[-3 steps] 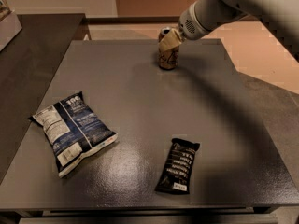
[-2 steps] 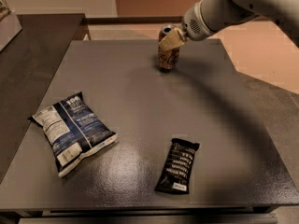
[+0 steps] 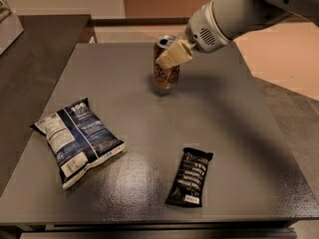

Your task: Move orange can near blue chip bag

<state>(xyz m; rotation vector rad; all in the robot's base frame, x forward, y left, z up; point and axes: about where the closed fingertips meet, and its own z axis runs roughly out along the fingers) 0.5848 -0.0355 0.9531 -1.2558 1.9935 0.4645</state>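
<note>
While the gripper (image 3: 167,59) sits at the far-middle of the table (image 3: 239,133), it is clamped on the orange can (image 3: 168,76). One cream finger (image 3: 174,54) lies across the can's upper side. The other finger is hidden behind the can, so the grip is a judgement, but it looks firm. The arm (image 3: 234,14) comes in from the upper right.

The can is roughly upright, long axis vertical, silver top showing just above the finger. Cannot tell if its base touches the table or is just off it; a shadow sits right under it.

The blue chip bag (image 3: 77,139) lies flat near the left edge, well apart from the can. Its long axis runs diagonally, from far-left to near-right.

Key relation: the bag lies to the left of the gripper and toward the near edge, down-left in the camera view. Judged next move: carry the can that way and set it just beside the bag's right edge. The task is not yet done.

The black snack wrapper (image 3: 190,177) lies near the front edge, right of the bag and off the straight line from can to bag, so it is likely no obstacle. Risk: the can tips on release if it is set down tilted.
</note>
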